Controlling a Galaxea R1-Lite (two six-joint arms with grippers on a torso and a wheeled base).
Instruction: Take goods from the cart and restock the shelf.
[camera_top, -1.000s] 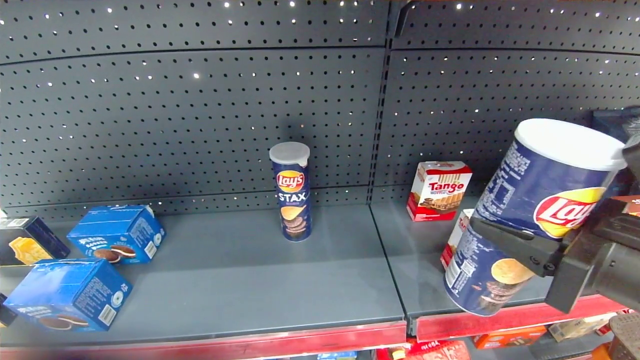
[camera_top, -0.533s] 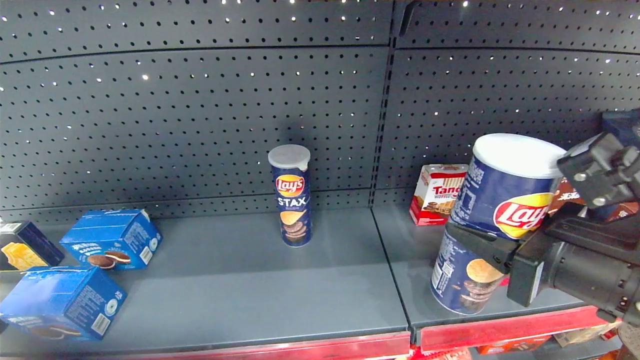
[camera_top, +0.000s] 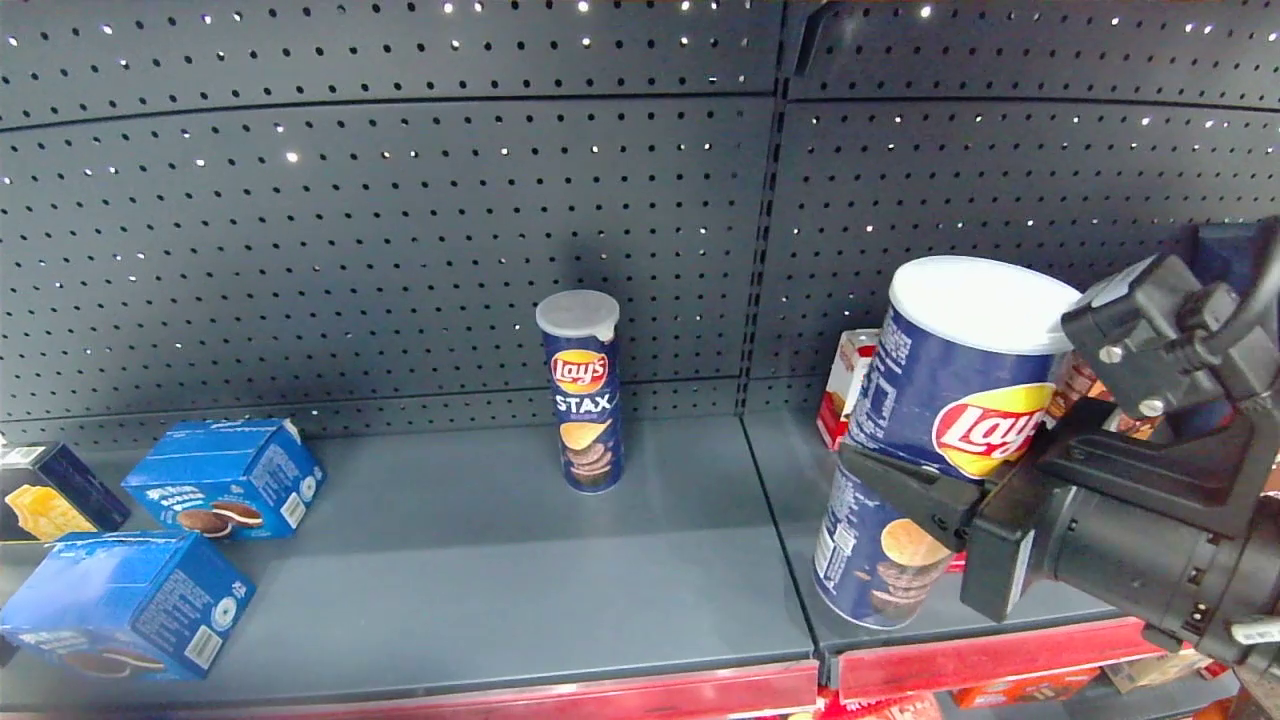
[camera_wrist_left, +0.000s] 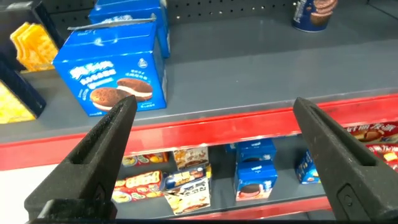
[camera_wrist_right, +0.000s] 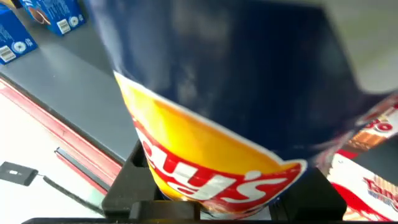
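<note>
We judge the restocking to be partly done. Our right gripper (camera_top: 935, 465) is clamped around the middle of a tall dark-blue cylindrical crisp can with a white lid (camera_top: 930, 380). The can hangs tilted over the right section of the grey metal shelf (camera_top: 500, 570), its base low near the red front edge. We cannot tell whether the base touches the shelf. It needs to be stood upright and let go before this item counts as placed.

A matching blue crisp can with a grey lid (camera_top: 583, 400) stands upright at the back. Two blue cardboard cookie boxes (camera_top: 225, 478) lie askew at the left, and a red-and-white wafer box (camera_top: 845, 375) sits behind the held can. Our left gripper (camera_wrist_left: 214, 104) is spread wide and empty before the shelf's edge.
</note>
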